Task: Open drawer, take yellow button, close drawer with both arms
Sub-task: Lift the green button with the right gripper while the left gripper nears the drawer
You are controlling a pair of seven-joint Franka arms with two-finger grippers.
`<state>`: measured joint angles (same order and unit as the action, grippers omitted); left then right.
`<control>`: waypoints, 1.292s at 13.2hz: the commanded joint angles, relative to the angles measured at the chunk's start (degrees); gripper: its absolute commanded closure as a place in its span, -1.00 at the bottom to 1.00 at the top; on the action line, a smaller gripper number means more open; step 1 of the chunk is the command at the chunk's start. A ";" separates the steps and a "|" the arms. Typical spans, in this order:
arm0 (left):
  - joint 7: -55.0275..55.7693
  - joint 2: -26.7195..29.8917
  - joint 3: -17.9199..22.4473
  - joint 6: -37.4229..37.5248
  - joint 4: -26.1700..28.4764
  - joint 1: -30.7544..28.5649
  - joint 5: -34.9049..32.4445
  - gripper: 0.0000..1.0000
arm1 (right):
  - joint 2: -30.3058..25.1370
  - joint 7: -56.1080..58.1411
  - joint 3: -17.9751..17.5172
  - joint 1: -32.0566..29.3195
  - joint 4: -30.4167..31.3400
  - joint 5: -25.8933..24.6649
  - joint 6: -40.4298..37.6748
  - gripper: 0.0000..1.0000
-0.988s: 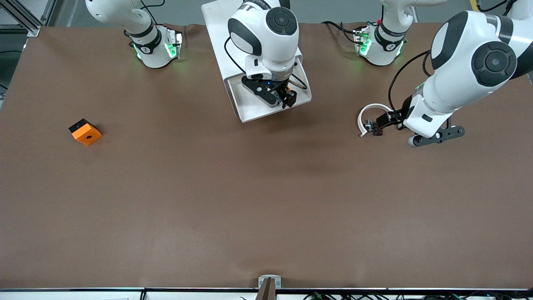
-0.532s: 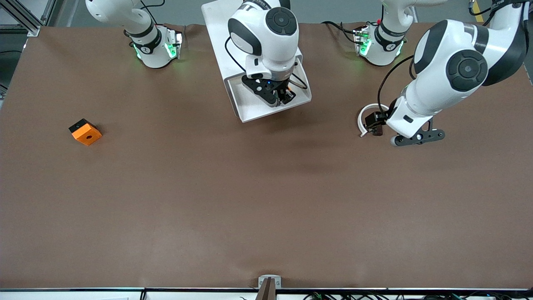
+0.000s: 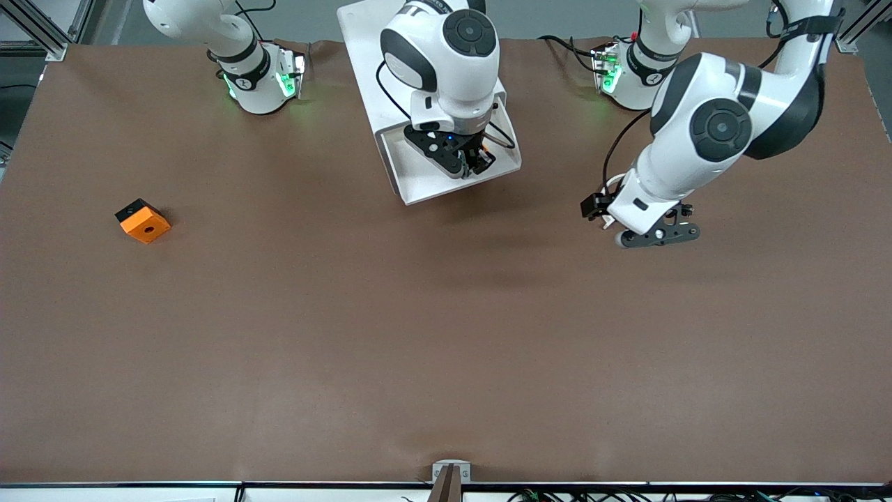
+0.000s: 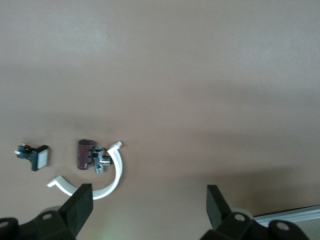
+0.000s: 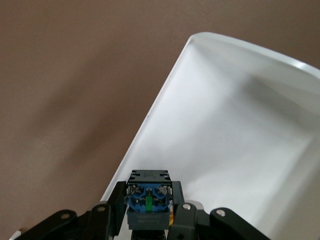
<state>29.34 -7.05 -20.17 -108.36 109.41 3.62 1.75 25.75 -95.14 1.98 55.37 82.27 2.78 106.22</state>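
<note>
My right gripper (image 3: 479,162) hangs over the open drawer (image 3: 425,185) of the white cabinet (image 3: 380,63). It is shut on the button (image 5: 148,202), whose black body and blue terminals show between the fingers, with a sliver of orange cap at one edge. The white inside of the drawer (image 5: 240,130) lies under it. My left gripper (image 3: 599,209) is open and empty, over the table toward the left arm's end; in the left wrist view its fingers (image 4: 80,206) stand wide apart.
An orange square block with a hole (image 3: 143,221) lies toward the right arm's end. Under the left hand lie a white curved piece (image 4: 112,175), a small brown cylinder (image 4: 84,154) and a small black-and-white part (image 4: 36,156).
My left arm has swung toward the drawer and now covers most of the white curved piece. My right gripper stayed over the drawer and has closed on the button.
</note>
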 commanded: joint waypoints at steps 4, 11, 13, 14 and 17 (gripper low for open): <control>11.14 -4.01 -4.78 -5.36 0.10 0.16 0.01 -1.00 | -3.58 12.48 0.30 -8.15 -9.67 4.34 -16.28 1.00; 25.31 -11.40 -6.55 -8.98 -2.09 8.76 2.29 -1.00 | -16.24 58.70 0.65 -32.49 -0.13 0.94 -21.59 1.00; 29.43 -12.98 -6.55 -8.46 -3.84 11.84 2.29 -1.00 | -21.33 71.70 0.74 -38.99 11.27 -2.68 -13.89 1.00; 31.54 -13.25 -6.55 -8.36 -4.38 13.33 2.21 -1.00 | -22.75 77.59 0.74 -42.85 16.82 -3.21 -9.50 1.00; 34.89 -13.51 -6.55 -7.49 -4.03 17.46 2.29 -1.00 | -23.02 87.47 0.74 -50.69 29.57 -6.99 2.55 1.00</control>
<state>62.13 -19.90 -26.84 -117.34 106.36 19.00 3.53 6.32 -12.52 4.22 8.95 100.95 -2.17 101.41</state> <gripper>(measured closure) 0.000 0.595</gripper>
